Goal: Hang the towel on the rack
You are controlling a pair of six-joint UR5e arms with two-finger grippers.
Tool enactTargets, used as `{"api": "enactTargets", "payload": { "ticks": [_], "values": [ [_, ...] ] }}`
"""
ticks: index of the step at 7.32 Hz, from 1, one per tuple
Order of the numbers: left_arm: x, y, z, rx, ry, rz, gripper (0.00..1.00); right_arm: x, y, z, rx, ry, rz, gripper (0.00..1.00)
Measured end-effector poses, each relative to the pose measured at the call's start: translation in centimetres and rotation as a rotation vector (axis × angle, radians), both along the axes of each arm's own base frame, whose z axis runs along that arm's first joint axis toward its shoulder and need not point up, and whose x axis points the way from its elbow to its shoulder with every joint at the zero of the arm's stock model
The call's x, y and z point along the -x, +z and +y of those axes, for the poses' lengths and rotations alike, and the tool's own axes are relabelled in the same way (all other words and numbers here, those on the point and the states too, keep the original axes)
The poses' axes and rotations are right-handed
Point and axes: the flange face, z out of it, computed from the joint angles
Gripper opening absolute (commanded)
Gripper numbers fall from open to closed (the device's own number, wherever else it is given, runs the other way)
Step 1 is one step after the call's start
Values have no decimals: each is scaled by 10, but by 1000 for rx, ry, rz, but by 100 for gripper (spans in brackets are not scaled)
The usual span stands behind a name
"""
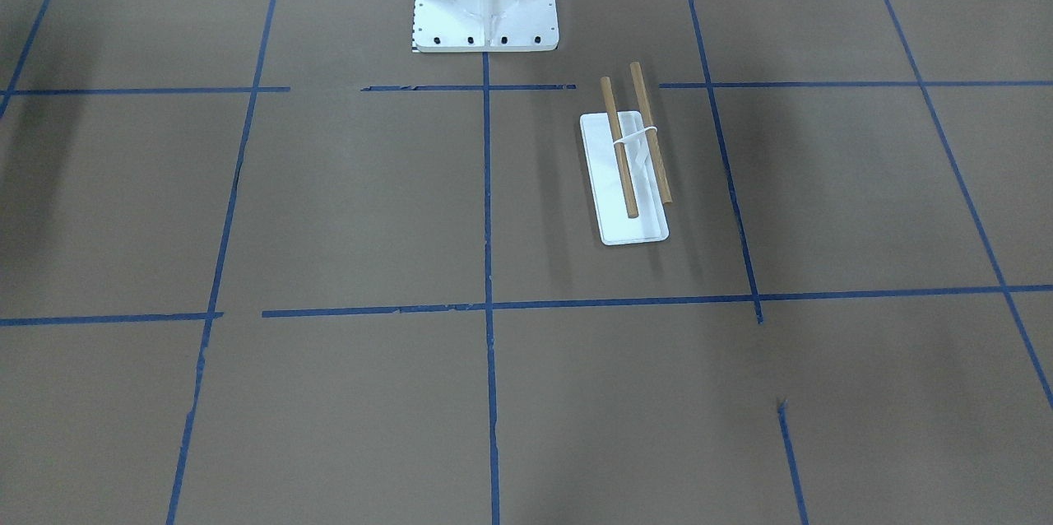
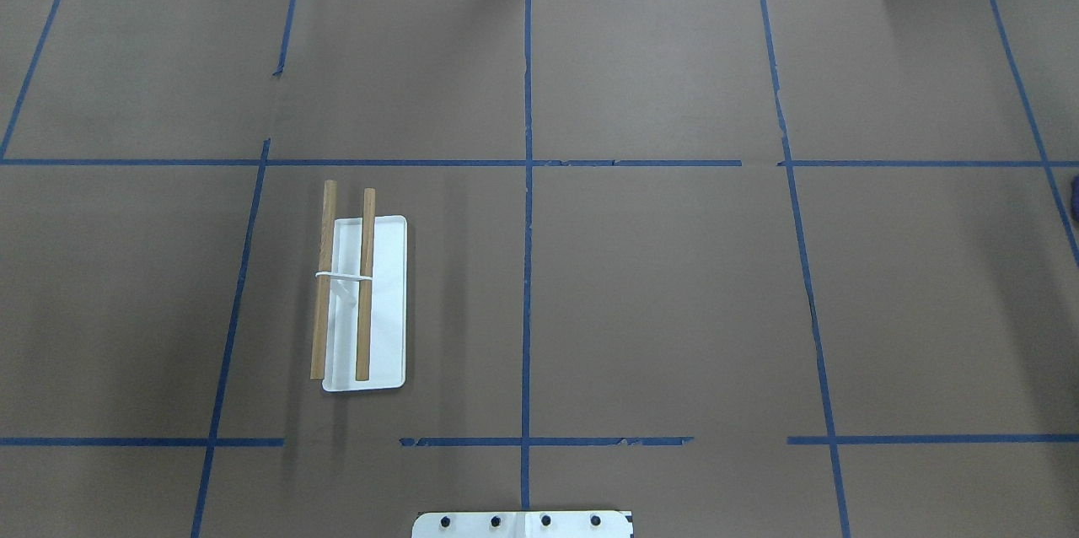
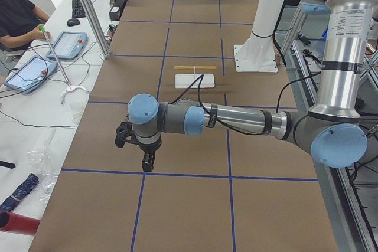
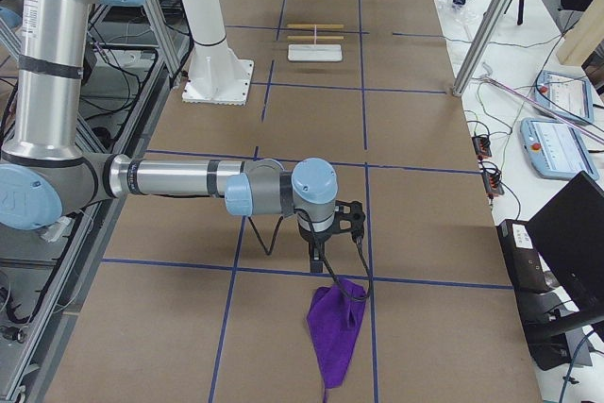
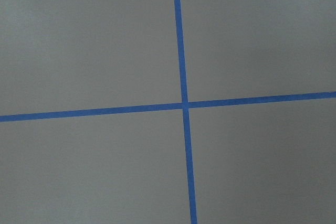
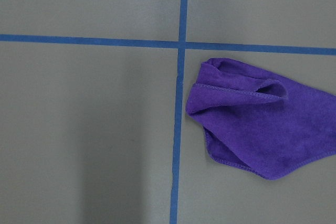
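While your purple towel [image 6: 257, 124] lies crumpled on the brown table [image 2: 674, 310] at the robot's right end, the rack [image 1: 633, 171] stands upright well apart, on the robot's left half. The right claw [image 4: 319, 266] hangs high over the towel's end and the left claw [image 3: 144, 163] over bare paper. You cannot tell whether either is open or closed.

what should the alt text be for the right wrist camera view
A purple towel lies crumpled on the brown table. It sits just to the right of a blue tape line and below the spot where that line crosses a second one.
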Motion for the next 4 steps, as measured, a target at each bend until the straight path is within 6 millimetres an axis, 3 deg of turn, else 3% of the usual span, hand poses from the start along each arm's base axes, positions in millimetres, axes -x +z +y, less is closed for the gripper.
{"api": "enactTargets", "payload": {
  "ticks": [4],
  "values": [
    [-1,-3,-1,-5,1,3,100,1,-4,-14,-32,-2,0,100]
  ]
}}
